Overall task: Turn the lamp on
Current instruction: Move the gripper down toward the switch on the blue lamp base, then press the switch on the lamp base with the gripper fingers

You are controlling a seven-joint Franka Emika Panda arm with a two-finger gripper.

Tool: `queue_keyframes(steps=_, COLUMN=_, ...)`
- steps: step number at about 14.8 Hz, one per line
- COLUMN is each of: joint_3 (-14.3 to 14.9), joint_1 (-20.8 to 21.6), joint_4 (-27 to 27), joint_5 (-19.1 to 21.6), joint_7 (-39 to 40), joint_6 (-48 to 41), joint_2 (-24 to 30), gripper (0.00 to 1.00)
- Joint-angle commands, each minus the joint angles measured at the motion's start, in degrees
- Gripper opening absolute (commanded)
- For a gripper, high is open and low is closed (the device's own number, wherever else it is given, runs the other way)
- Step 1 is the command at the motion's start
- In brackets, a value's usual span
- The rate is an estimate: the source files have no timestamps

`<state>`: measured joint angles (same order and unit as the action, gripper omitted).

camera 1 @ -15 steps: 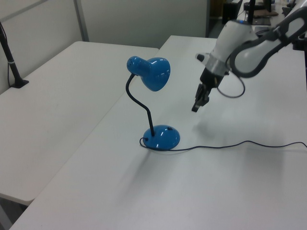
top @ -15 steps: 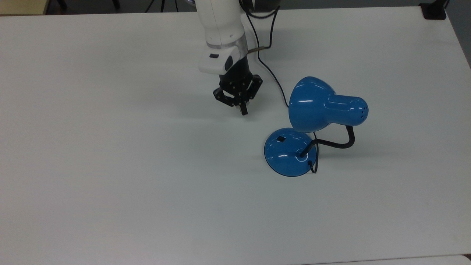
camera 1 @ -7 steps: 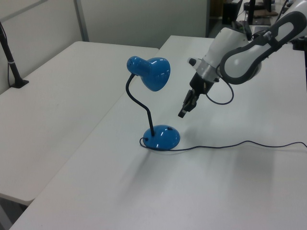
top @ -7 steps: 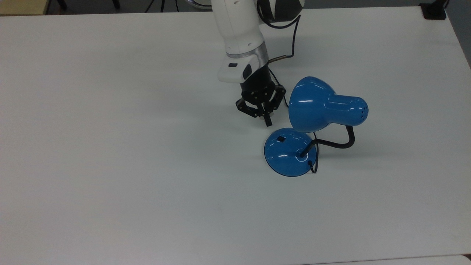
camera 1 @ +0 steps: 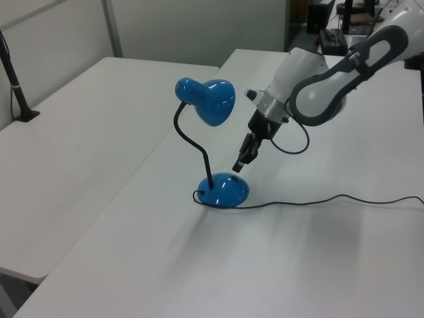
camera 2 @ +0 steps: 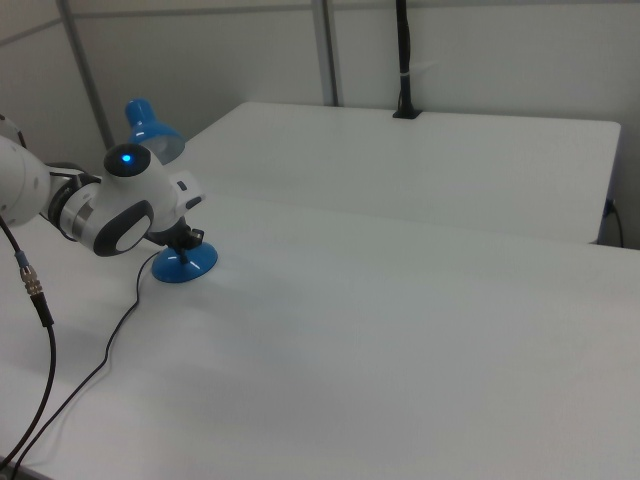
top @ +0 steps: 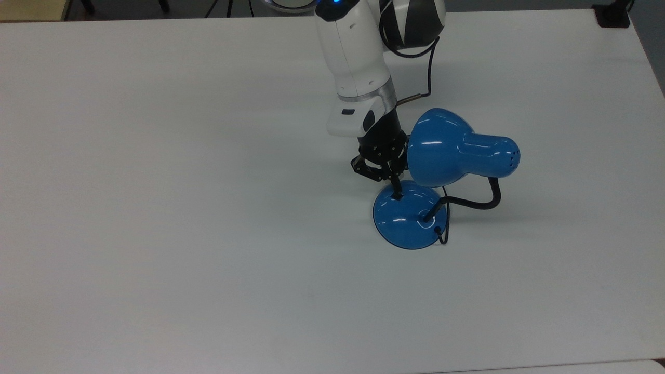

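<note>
I am bringing my gripper down over the lamp, which is standing on the white table toward the top view's right, its shade leaning out over the round base. The step in hand, as I judge it, is the approach to the switch: in the top view my fingers are drawn together into one narrow point, and that point is lying over the upper left part of the base, where a small dark spot is sitting under the tip. The next move is calling for a short, firm press straight down on that spot, keeping clear of the shade just beside my wrist. The left view is showing what the top view is not: the tip is hanging just above the dome of the base, apparently apart from it, though I cannot tell for certain; the cord is trailing away across the table. In the right view the arm's wrist is covering most of the lamp, leaving the base and part of the shade showing. No glow is showing at the shade.
</note>
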<state>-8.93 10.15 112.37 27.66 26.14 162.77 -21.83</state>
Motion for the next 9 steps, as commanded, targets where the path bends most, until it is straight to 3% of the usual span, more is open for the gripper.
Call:
queue_keyframes(steps=1, joint_3=0.41, joint_1=0.83, joint_4=-2.42, joint_5=1.70, joint_7=-0.30, joint_6=0.62, joint_2=-1.89, gripper=0.00)
queue_keyframes(steps=9, joint_3=0.41, joint_1=1.80, joint_4=-2.59, joint_5=1.61, joint_7=-0.48, joint_6=1.06, joint_2=-3.21, gripper=0.00)
